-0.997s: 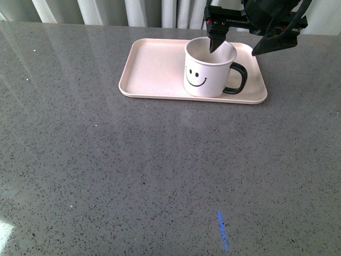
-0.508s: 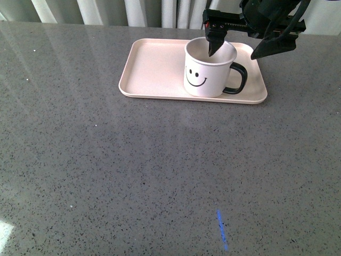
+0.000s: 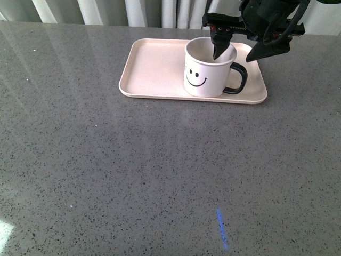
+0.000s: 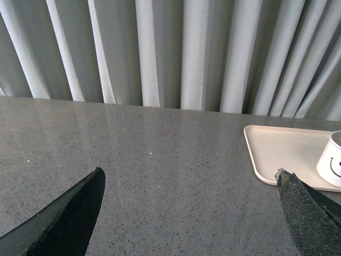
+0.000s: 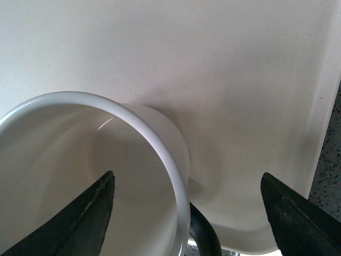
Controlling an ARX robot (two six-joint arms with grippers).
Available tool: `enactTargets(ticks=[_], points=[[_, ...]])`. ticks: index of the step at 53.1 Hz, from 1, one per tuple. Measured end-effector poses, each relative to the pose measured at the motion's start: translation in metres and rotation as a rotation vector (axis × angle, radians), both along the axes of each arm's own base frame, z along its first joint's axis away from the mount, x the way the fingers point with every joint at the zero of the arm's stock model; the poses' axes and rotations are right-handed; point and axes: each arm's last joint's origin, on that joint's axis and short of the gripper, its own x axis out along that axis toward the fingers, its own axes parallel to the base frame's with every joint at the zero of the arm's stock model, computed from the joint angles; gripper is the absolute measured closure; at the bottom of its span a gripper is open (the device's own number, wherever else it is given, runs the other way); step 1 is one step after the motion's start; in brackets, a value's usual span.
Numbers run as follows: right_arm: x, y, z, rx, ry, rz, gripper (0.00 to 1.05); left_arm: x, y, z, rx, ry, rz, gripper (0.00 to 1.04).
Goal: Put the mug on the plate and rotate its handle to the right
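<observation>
- Surface: grey speckled stone table (image 3: 160, 170), polished, with soft reflections. A short blue streak (image 3: 221, 230) sits on it, well apart from the plate on the near side.
- Room: pale pleated curtain (image 4: 170, 53) hangs behind the table's far edge, just beyond the plate.
- Plate (image 3: 154, 69): flat pale pink rectangular tray with rounded corners, a low raised rim and a matte finish. It lies flat on the table.
- Mug (image 3: 205, 80): stands upright on the plate's right half, close to the near rim. The body is a cream-white glossy cylinder and looks empty inside.
- Smiley face (image 3: 196, 77): black print on the mug, facing the plate's near edge.
- Handle (image 3: 238, 80): glossy black C-loop pointing to the plate's right end.
- Right gripper (image 3: 235, 53): hangs over the plate's right half with the jaws spread wide. One finger dips inside the mug mouth and the other is outside, past the handle side. In the right wrist view neither finger touches the mug wall, so it is released and grasping nothing.
- Left gripper (image 4: 186, 213): jaws wide apart and holding nothing, over bare table off the plate's left end. The plate's corner and the mug show beyond one finger.
</observation>
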Motion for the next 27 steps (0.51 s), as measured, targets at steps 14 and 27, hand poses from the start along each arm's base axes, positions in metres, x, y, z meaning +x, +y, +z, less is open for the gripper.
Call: enactTargets(ticks=[14, 27], points=[[0.0018, 0.0021, -0.0043, 0.001, 0.014, -0.001, 0.65, 0.0000, 0.0000, 0.0000, 0.000, 0.000, 0.000, 0.09], [0.0027, 0.0051, -0.0026, 0.017, 0.021, -0.008, 1.03, 0.0000, 0.0000, 0.0000, 0.000, 0.000, 0.000, 0.09]])
